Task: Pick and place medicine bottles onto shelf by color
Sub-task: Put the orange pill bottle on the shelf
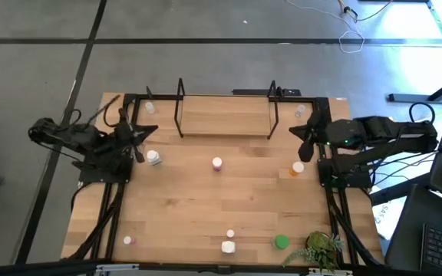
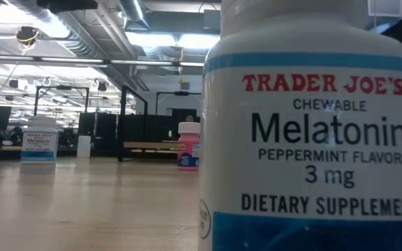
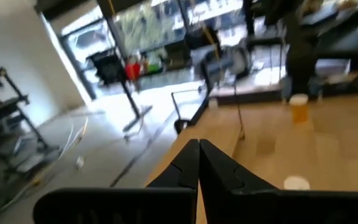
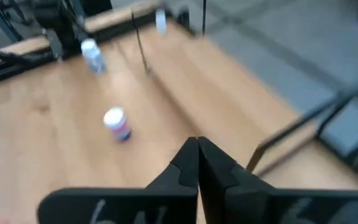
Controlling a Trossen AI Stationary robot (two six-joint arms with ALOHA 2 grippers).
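The shelf [image 1: 225, 115] of light wood boards and black wire uprights stands at the table's far edge. Small bottles stand scattered on the tabletop: a white one [image 1: 153, 158] beside my left gripper [image 1: 149, 133], a pink one [image 1: 217, 162] in the middle, an orange one [image 1: 297, 169] near my right gripper [image 1: 298, 131], and a green one [image 1: 282, 242] and a white one [image 1: 228, 247] at the near edge. Both grippers hover shut and hold nothing: left [image 3: 199, 157], right [image 4: 197, 152]. The right wrist view shows the pink bottle [image 4: 117, 123] ahead.
A leafy plant [image 1: 324, 247] sits at the near right corner. More bottles stand at the far corners [image 1: 150, 107] [image 1: 300, 112], and a tiny pink one [image 1: 127, 240] at the near left. The low view is largely filled by a Melatonin bottle [image 2: 313, 125] close to the camera.
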